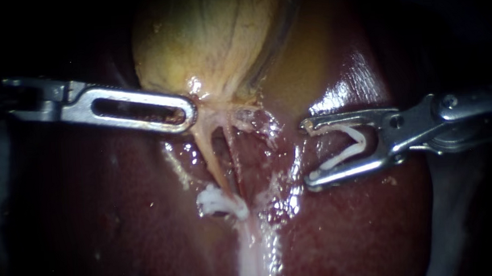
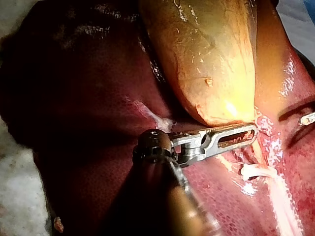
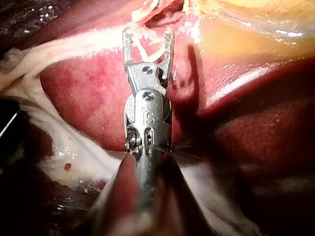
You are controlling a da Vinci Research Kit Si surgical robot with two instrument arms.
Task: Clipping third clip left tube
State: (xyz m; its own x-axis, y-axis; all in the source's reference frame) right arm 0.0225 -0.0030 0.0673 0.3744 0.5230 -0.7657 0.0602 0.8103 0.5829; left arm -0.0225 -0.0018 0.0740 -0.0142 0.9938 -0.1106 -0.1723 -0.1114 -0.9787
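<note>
We find no label, brand, number or sign that can be read on the liver (image 1: 120, 220) or the gallbladder (image 1: 205, 38). The only marking of any kind is a small engraved mark (image 3: 147, 112) on the metal body of the right instrument (image 3: 148, 39), behind its hinge. It shows only in the right wrist view.

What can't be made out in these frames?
Endoscope view: white clump on the left tube, too blurred to count clips.
Left wrist view: right instrument mostly cut off by the edge.
Right wrist view: tissue beyond its loaded clip cut off by the edge.
</note>
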